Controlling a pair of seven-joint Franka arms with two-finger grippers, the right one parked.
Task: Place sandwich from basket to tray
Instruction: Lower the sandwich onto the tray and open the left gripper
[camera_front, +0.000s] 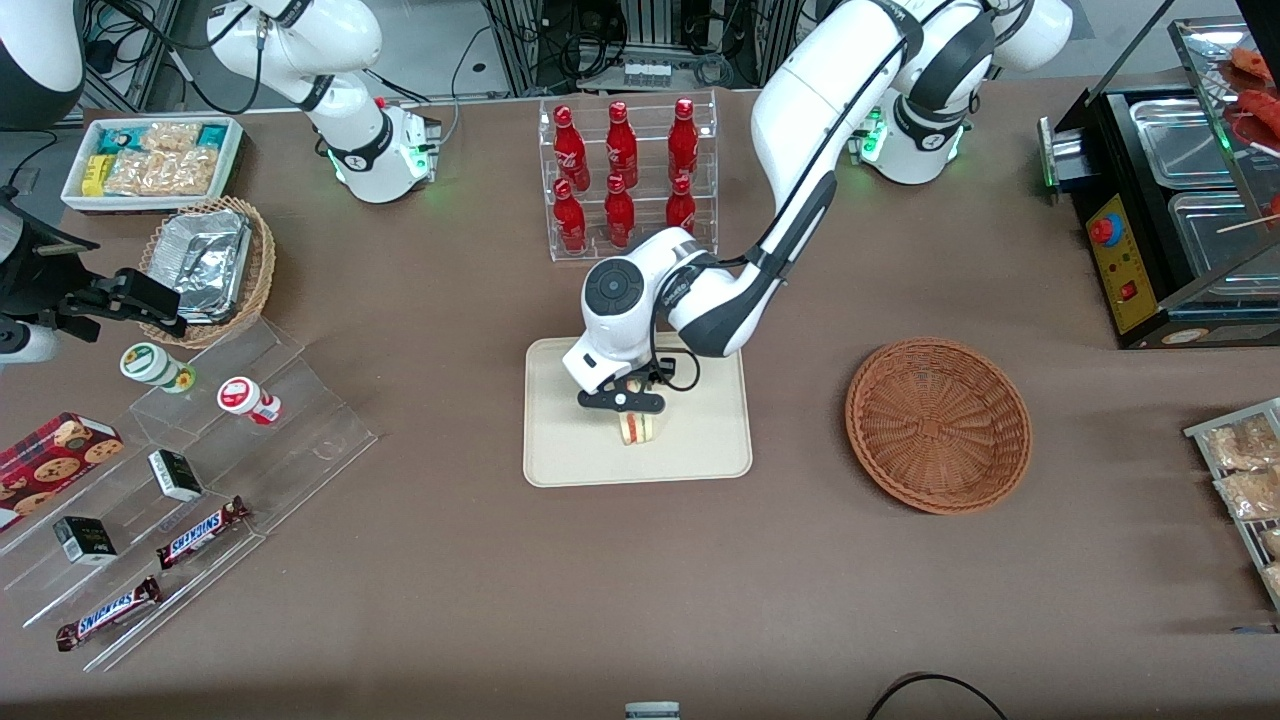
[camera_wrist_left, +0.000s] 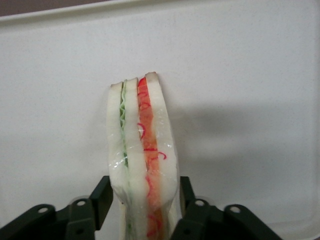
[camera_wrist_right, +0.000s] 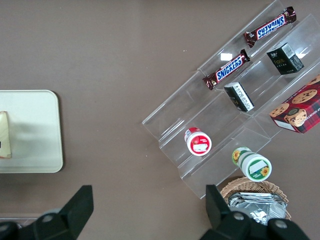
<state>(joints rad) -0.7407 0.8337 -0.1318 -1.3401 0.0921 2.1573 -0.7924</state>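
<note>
sandwich (camera_wrist_left: 142, 150) | clamped in gripper (camera_front: 630, 408) jaws over tray (camera_front: 560, 450) | SNICKERS bars (camera_front: 203, 531) on display steps

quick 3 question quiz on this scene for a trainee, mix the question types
1. True or false: the sandwich is in the basket.
2. What is the claw shut on?
3. The claw is above the: A) tray B) bottle rack C) basket

Key:
1. False; the basket holds nothing and the sandwich is over the tray.
2. The sandwich, gripped by its bread sides.
3. A
</note>
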